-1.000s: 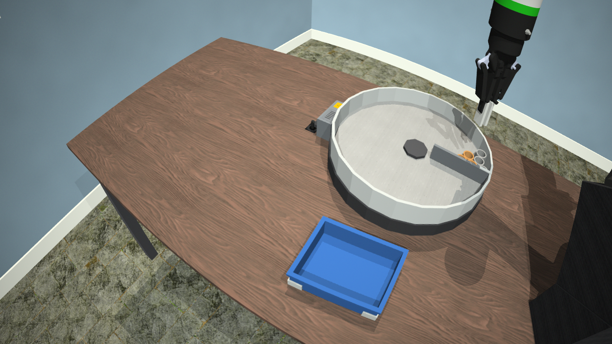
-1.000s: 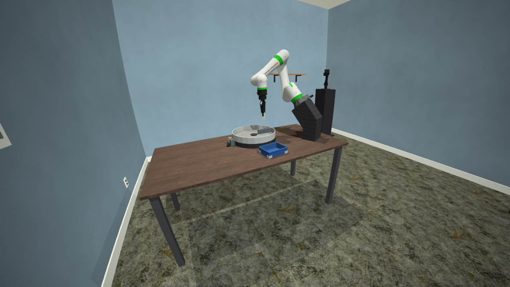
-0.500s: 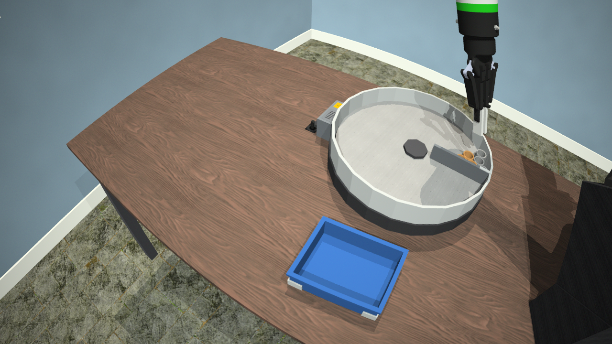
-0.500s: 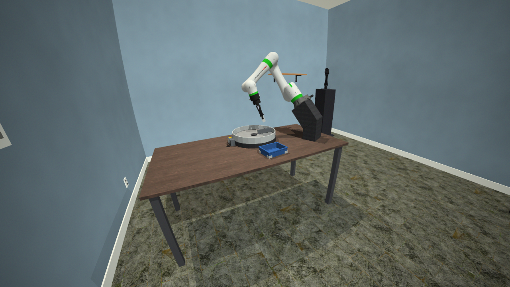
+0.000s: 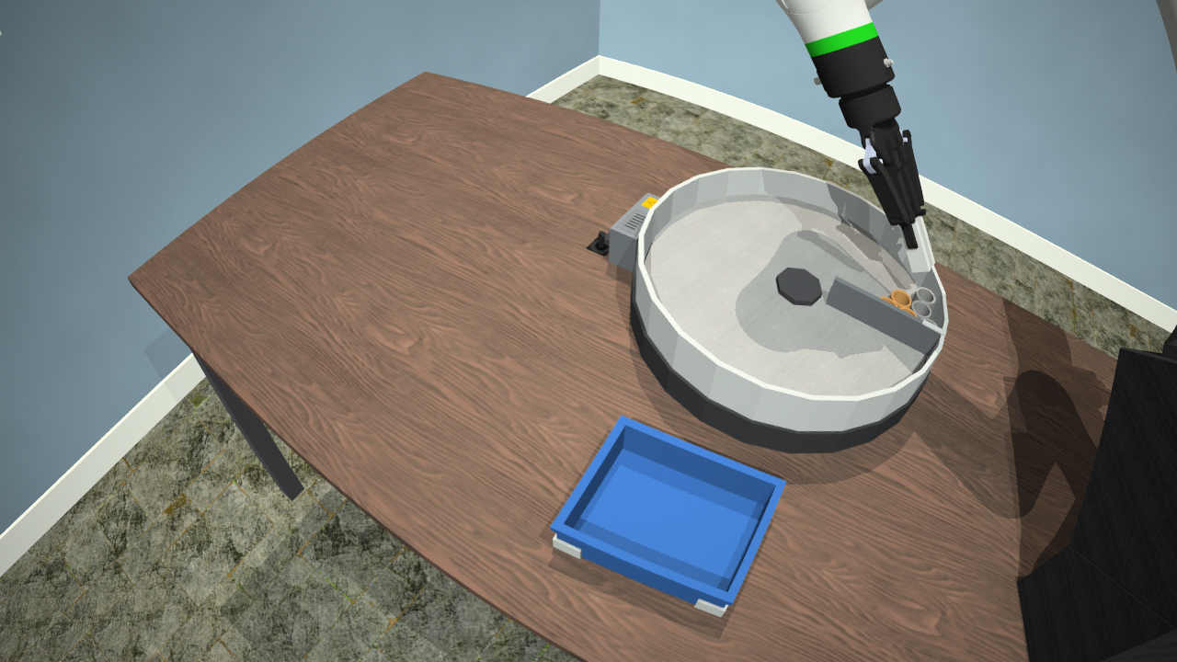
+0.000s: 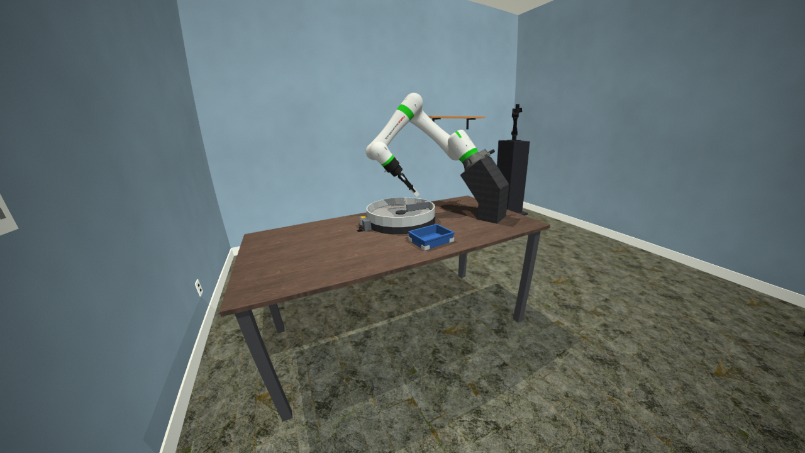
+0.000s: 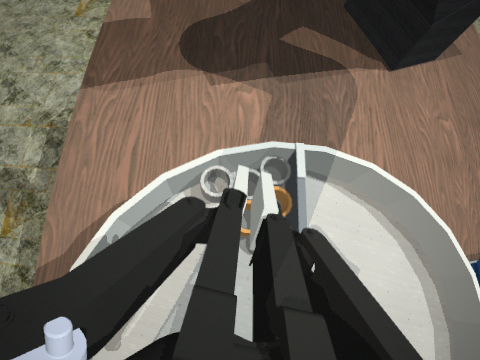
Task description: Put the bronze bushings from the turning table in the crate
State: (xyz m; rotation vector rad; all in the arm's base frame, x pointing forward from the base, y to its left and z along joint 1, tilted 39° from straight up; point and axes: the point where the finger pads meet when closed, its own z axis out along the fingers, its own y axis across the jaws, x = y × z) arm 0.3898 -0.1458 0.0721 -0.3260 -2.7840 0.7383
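Nearest in the wrist view, the gripper [image 5: 918,245] [image 6: 416,193] [image 7: 249,185] has its fingers pressed nearly together, pinching nothing. With the hub [image 5: 798,286] [image 6: 400,212] as clock centre in the top view, it reaches in from about two o'clock.

Beyond the tips, the bronze bushings [image 5: 901,291] [image 7: 290,202] sit at about three o'clock on the turning table [image 5: 740,380] [image 6: 400,221] [image 7: 430,235]. They look like short, open orange-brown rings, one of them showing its dark bore (the fingers and the divider [image 5: 880,314] [image 6: 417,207] [image 7: 301,200] cover parts of them, so I cannot give a sure count). The steel bushings [image 5: 925,287] [image 7: 202,182] are paler grey rings, bunched on the outer side, close to the table wall.

Farther off, outside the turning table at seven o'clock, the blue crate [image 5: 699,451] [image 6: 422,238] [image 7: 476,272] has no bushing in view on its floor in the top view. No delivery shows, so the job looks to be at its start: every bronze piece seen is left to move, while the visible steel ones are already where they belong. Afterwards come the release and, I judge, a gentle set-down so nothing keeps rolling in the crate
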